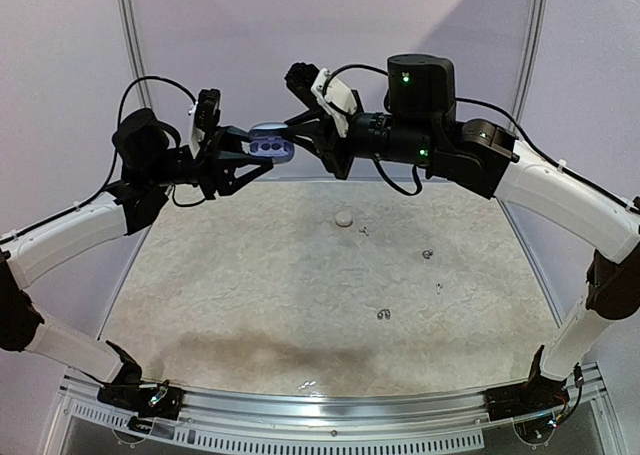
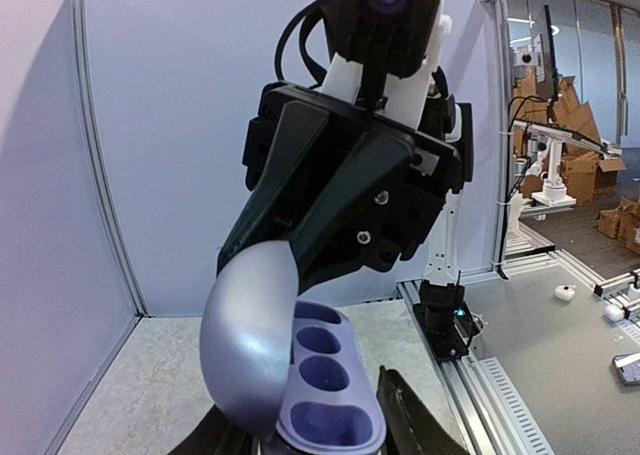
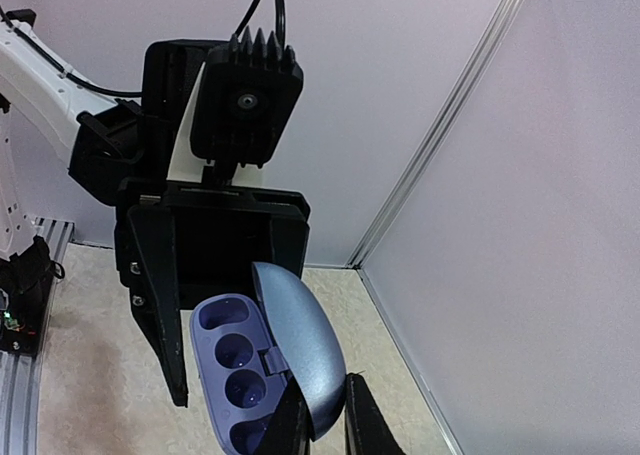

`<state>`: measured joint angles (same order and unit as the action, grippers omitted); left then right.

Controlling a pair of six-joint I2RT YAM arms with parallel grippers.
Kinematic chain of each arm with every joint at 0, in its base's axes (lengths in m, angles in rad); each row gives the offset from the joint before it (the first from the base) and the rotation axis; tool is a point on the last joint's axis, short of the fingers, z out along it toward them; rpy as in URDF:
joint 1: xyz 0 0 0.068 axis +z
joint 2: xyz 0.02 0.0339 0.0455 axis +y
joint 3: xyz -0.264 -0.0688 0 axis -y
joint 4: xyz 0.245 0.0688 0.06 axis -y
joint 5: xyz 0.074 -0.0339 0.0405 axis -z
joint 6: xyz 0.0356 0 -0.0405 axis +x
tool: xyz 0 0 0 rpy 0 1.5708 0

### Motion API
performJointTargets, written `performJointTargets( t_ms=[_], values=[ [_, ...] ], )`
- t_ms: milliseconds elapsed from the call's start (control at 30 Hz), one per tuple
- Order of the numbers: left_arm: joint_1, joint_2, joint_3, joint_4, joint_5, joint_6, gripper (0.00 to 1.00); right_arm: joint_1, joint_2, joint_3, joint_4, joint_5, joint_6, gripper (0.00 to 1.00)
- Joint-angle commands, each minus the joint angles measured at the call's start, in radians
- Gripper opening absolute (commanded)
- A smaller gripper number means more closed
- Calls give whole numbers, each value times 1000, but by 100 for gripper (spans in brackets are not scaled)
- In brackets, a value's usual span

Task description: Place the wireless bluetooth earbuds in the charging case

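Open oval charging case [image 3: 245, 375] — periwinkle, silvery-blue lid, four empty wells

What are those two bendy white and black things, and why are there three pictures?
They are two robot arms. One picture looks down from above; the other two come from little cameras on each arm's wrist. Up in the air, the right arm holds a purple charging case with its lid open. The left gripper is open around the bottom part. The right gripper pinches the lid. The case's little cups look empty. Down on the table lie tiny grey earbuds, still waiting to go in, and a small round white thing.
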<state>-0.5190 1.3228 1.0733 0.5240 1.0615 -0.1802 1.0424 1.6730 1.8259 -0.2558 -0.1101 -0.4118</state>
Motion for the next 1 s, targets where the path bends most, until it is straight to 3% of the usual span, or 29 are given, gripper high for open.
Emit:
performJointTargets(
  t_ms=[0, 400, 567, 633, 967],
  values=[
    [-12, 11, 6, -29, -9, 16, 41, 8, 10, 36, 33, 3, 20, 3],
    [-12, 12, 5, 4, -12, 18, 33, 8, 13, 39, 16, -8, 28, 3],
    [-11, 12, 3, 28, -10, 7, 48, 7, 16, 37, 10, -4, 26, 3],
    [-10, 12, 4, 42, -6, -2, 48, 8, 19, 37, 4, -3, 21, 3],
    [-10, 14, 5, 38, -4, 8, 21, 7, 22, 40, 10, -11, 24, 3]
  ],
)
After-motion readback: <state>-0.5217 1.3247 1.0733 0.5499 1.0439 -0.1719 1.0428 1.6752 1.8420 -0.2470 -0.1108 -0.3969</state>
